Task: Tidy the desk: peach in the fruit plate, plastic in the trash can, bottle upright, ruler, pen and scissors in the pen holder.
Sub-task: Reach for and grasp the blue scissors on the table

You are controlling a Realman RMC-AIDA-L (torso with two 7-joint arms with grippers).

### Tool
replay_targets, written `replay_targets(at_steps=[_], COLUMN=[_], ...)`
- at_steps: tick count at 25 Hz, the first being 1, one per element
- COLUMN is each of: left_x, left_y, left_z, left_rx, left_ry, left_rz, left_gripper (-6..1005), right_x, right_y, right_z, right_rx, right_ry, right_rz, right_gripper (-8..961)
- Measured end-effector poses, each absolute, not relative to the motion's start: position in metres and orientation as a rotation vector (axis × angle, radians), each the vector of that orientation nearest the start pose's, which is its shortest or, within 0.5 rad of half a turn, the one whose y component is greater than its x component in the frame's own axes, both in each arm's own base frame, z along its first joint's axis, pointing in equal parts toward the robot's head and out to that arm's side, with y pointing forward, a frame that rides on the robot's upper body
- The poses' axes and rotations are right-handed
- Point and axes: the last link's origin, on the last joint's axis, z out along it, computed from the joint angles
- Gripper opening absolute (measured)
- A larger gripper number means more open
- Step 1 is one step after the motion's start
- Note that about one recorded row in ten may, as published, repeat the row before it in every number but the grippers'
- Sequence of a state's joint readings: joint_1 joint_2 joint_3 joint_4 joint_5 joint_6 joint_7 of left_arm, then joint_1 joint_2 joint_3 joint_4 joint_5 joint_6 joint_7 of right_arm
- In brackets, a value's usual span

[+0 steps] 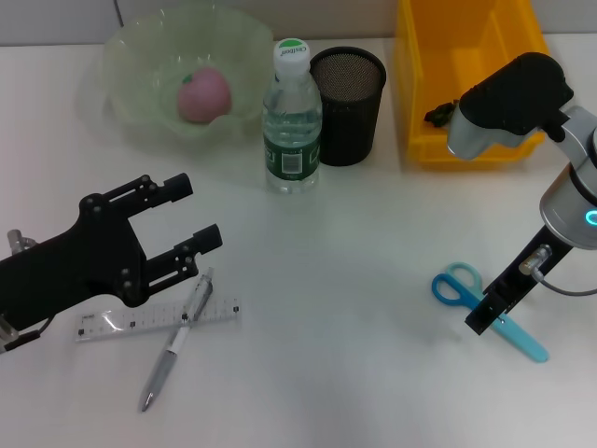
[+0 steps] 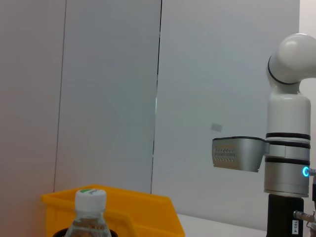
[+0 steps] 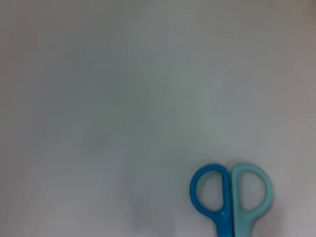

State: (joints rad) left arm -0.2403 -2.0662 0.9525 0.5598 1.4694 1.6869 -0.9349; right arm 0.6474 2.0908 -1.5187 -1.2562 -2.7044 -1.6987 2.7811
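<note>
right end effector (image 1: 487, 313) — over scissors (image 1: 459, 285)

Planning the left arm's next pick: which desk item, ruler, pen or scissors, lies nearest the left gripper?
The pen, lying across the ruler, its upper end just below the open left gripper.

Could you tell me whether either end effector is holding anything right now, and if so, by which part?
The left end effector is open and empty. The right end effector is down at the scissors, but a hold cannot be told.
</note>
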Motion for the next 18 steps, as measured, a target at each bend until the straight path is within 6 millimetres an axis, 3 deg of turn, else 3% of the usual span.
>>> replay_targets(at_steps=[18], left_x=[-0.2887], left_y=[0.2506], left_z=[0.002], left_rx=[-2.49], left_ry=[-0.316], left_rz=[-1.061], left_gripper=[668], right_x=[0.1976], right_y=[0.3282], right_z=[-0.0286], right_rx=[-2.486], right_ry=[1.141], right_rz=[-0.883], right_gripper=[782])
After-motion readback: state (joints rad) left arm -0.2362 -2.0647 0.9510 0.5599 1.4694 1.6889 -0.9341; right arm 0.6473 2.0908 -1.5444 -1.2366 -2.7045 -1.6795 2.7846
